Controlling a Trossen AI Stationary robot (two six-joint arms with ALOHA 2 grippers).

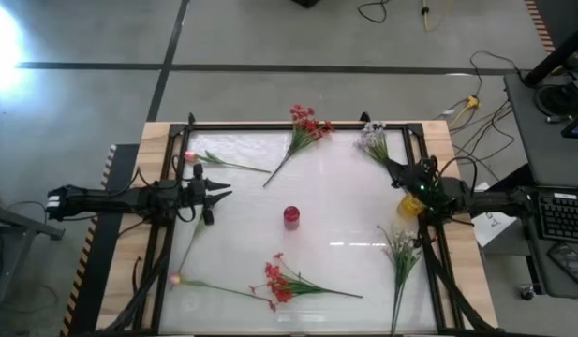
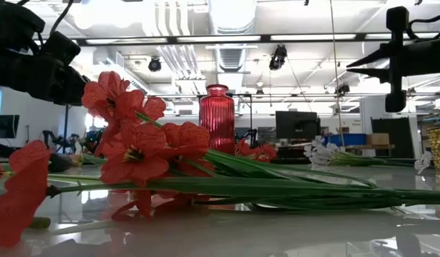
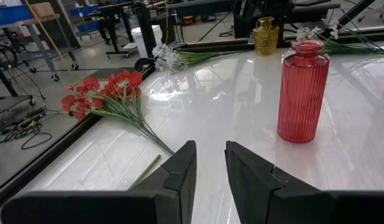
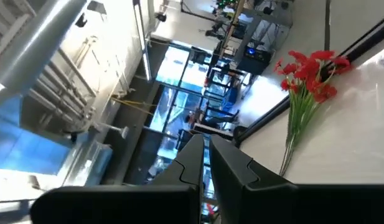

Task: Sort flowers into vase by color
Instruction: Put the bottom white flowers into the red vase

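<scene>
A ribbed red glass vase stands upright at the table's middle. Flowers lie flat around it: red sprays at the far edge and the near edge, white sprays at the far right and near right, and pink buds at the far left and near left. My left gripper hovers open at the left side, pointing at the vase. My right gripper is shut and empty at the right side, raised off the table.
A small gold vase stands at the right edge, close under the right arm. A dark frame rims the white tabletop. Bare tabletop lies between the red vase and each arm.
</scene>
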